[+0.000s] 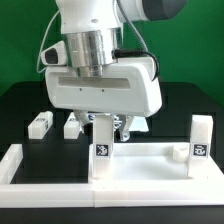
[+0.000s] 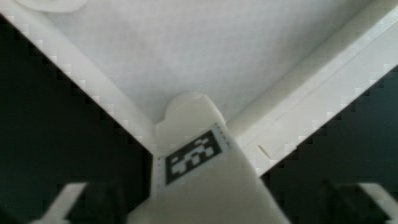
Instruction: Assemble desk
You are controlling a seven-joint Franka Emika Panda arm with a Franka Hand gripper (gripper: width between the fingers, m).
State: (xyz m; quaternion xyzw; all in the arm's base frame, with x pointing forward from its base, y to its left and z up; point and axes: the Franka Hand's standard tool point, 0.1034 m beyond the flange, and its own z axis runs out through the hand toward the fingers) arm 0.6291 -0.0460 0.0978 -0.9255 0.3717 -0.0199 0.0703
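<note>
The white rimmed tabletop (image 1: 150, 160) lies flat near the front of the black table; one corner of it fills the wrist view (image 2: 196, 50). Two white legs stand upright on it: one (image 1: 103, 147) right below my gripper (image 1: 108, 126), with its marker tag facing the camera, and one (image 1: 201, 140) at the exterior view's right. In the wrist view the tagged leg (image 2: 199, 160) stands between my fingers (image 2: 63, 205), with a dark gap on each side. My gripper (image 2: 217, 208) is open around it. Two more legs (image 1: 40, 124) (image 1: 72, 126) lie loose on the table.
The long low white border wall (image 1: 110, 198) runs along the front, with a side arm (image 1: 14, 158) at the exterior view's left. A green backdrop stands behind the black table. The arm's body hides the middle of the table.
</note>
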